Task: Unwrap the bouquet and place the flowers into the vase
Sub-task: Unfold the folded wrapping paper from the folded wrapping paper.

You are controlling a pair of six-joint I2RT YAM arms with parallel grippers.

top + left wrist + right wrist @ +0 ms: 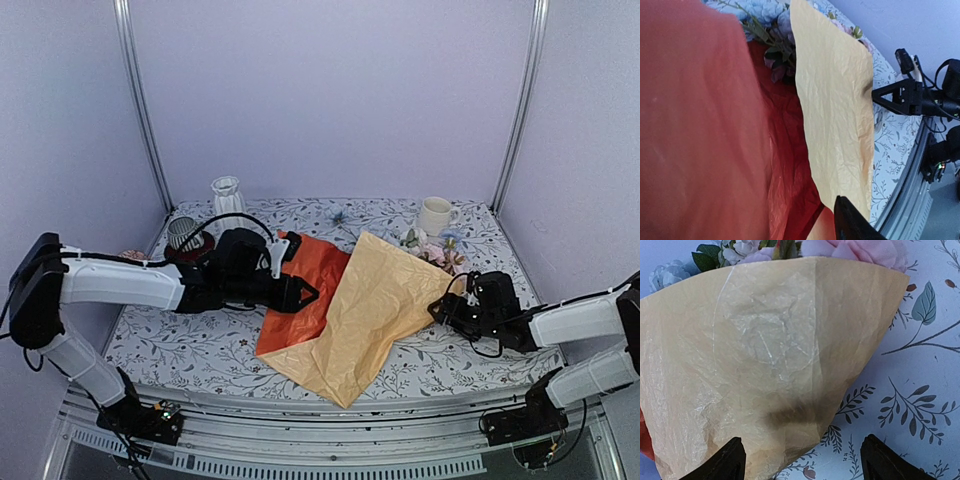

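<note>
The bouquet is opened out. Its paper lies mid-table, with the yellow-orange outside (375, 300) folded over the crinkly orange inside (318, 262). The flowers (436, 250) stick out at the paper's far right end, pink (860, 247) and pale blue (765, 12) with green leaves. My left gripper (303, 292) hovers over the orange sheet (700, 125). Only one finger (850, 224) shows, well off centre, and the raised paper hides the other. My right gripper (802, 447) is open at the yellow sheet's (765, 355) right corner, holding nothing. The white ribbed vase (227, 195) stands upright at the back left.
A striped grey cup on a red saucer (183, 234) sits just behind my left forearm. A cream mug (435, 215) stands at the back right, close to the blooms. The floral tablecloth (200, 350) shows around the paper, and the metal table edge (330, 430) runs along the front.
</note>
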